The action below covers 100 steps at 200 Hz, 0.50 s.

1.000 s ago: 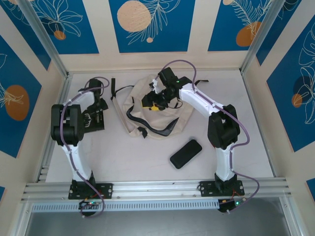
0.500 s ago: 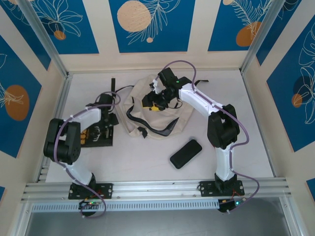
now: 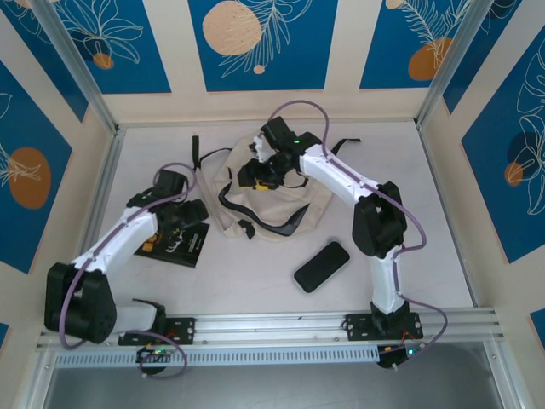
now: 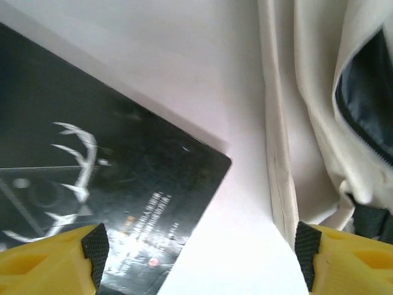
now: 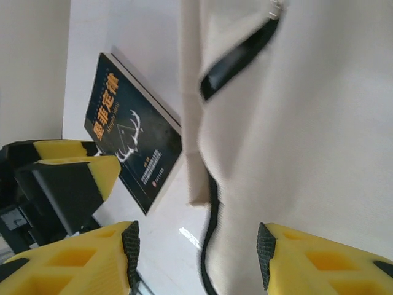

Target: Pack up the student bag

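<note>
Left end effector (image 4: 199, 246) now stands wide with nothing between its yellow pads. A second ago it was narrower and lower at the far left, carrying the flat black paperback book with white antler art (image 3: 173, 241). The book has since come nearer and now lies flat on the white bench (image 3: 238, 285), just left of the bag. The end effector hangs above the book's far-right corner. Reads as a release: book staged beside the bag, not packed yet.

The student bag, a soft cream fabric backpack with black straps and zipper trim (image 3: 277, 204), sits slumped at the far centre of the bench. Right end effector (image 3: 258, 176) is over the bag's far-left top and has barely moved. Its jaws are about half apart; can't tell if they pinch fabric.

A black rounded oblong case (image 3: 322, 266) lies near-right of the bag, well apart from both arms and untouched.

In the way, by my read:
- The bag mouth looks floppy and mostly collapsed.
- A black strap trails across the bag's near-left side, between book and opening.
- The book lies flat, so regrasping probably needs an edge.
</note>
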Available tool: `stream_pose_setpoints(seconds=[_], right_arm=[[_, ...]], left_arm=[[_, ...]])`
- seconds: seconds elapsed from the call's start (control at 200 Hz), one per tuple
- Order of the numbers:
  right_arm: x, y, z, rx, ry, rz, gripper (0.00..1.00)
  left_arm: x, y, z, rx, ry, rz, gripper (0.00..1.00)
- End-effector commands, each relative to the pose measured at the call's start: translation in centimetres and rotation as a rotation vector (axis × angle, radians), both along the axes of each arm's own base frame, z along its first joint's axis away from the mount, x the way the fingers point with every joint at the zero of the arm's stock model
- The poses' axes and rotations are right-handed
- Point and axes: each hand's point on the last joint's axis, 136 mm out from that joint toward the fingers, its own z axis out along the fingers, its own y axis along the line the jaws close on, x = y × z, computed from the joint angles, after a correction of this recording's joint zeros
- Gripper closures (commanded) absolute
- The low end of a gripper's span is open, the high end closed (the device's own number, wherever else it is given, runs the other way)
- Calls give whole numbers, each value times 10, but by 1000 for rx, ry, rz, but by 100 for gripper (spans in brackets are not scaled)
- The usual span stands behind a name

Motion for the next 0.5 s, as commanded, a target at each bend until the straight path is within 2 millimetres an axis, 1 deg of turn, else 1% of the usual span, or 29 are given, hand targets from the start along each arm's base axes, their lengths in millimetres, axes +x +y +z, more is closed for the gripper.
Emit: stream_pose_setpoints(seconds=[0.0,0.165,0.285,0.335,0.415,0.43,0.495], right_arm=[[-12,29,-17,-73,-54,89,45],[-24,77,-36,-104,-110,204,45],[-35,106,-53,-102,-132,280,44],[-40,117,-61,-94,-143,308,44],[-44,129,-70,-85,-143,330,45],[-45,132,-75,-84,-137,335,46],[-45,138,-85,-83,-124,340,51]], left_arm=[[-38,39,-24,45,113,153,17],[-61,64,-35,20,104,292,12],[-74,74,-44,1,115,353,12],[-76,76,-47,-4,116,367,12],[-78,77,-52,-16,121,383,14],[-78,77,-53,-19,122,386,14],[-77,76,-58,-35,122,389,17]])
